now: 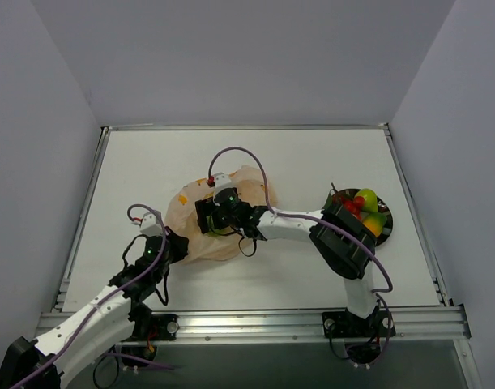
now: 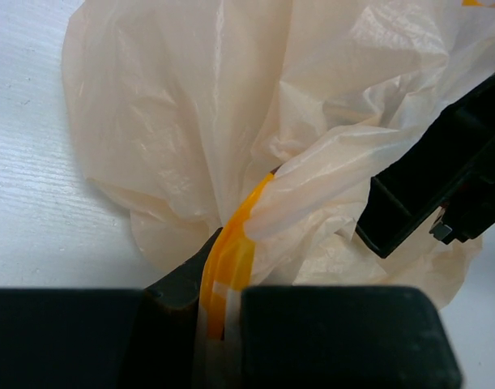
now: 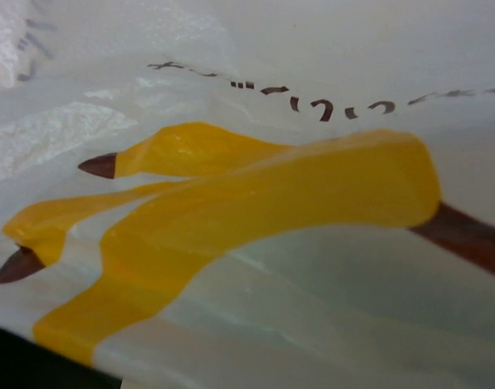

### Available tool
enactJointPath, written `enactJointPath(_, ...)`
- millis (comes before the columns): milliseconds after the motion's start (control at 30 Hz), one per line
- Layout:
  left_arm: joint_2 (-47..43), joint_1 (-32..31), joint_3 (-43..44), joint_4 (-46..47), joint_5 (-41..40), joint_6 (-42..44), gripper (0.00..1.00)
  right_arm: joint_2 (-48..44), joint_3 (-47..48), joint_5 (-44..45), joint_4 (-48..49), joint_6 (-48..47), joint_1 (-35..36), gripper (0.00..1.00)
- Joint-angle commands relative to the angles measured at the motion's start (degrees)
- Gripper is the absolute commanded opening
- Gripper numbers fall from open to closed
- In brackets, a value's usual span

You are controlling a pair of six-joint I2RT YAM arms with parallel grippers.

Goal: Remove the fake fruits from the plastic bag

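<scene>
The peach plastic bag (image 1: pixel 231 188) lies crumpled mid-table. My left gripper (image 1: pixel 182 243) is shut on the bag's near-left edge. In the left wrist view the left gripper (image 2: pixel 224 301) pinches an orange-printed fold of the plastic bag (image 2: pixel 190 121). My right gripper (image 1: pixel 212 217) is pushed into the bag from the right; a yellow-green patch (image 1: pixel 219 230), maybe a fruit, shows under it. Bag film (image 3: pixel 255 308) with yellow print fills the right wrist view and hides its fingers. Several fake fruits, yellow-green (image 1: pixel 366 198), red (image 1: pixel 354 204) and orange (image 1: pixel 375 224), sit on the plate.
A dark round plate (image 1: pixel 390 233) stands at the right, beside the right arm's elbow (image 1: pixel 344 239). A raised metal rail (image 1: pixel 255 320) runs along the table's near edge, and grey walls close in the sides and back.
</scene>
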Motion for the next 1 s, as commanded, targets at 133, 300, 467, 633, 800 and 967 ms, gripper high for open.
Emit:
enactJointPath(133, -0.9, -0.4, 1.4, -0.2, -1.1, 0.7, 0.03, -2.0, -1.6, -0.3, -2.2, 0.9, 0.6, 0.78)
enactJointPath(300, -0.7, -0.4, 1.5, -0.1, -1.1, 0.9, 0.02, -7.4, -2.3, 3.4, -2.2, 0.4, 0.9, 0.37)
enactJointPath(467, -1.4, -0.4, 1.6, -0.4, -1.1, 0.9, 0.02, -18.2, -3.8, 9.6, -1.9, -1.5, 0.5, 0.32)
enactJointPath(633, -3.6, -0.4, 1.7, -1.9, -1.6, 0.9, 0.02, -25.9, -6.8, 8.9, -1.9, -0.3, -1.2, 0.32)
enactJointPath(800, -5.2, -0.4, 1.8, -2.2, -1.6, 0.9, 0.02, -35.2, -9.8, 8.5, -5.5, -0.7, -2.9, 0.33)
enactJointPath(967, -6.5, -0.4, 1.8, -4.2, -1.1, 0.8, 0.02, -49.9, -17.2, 21.3, -11.2, 3.0, -9.6, 0.33)
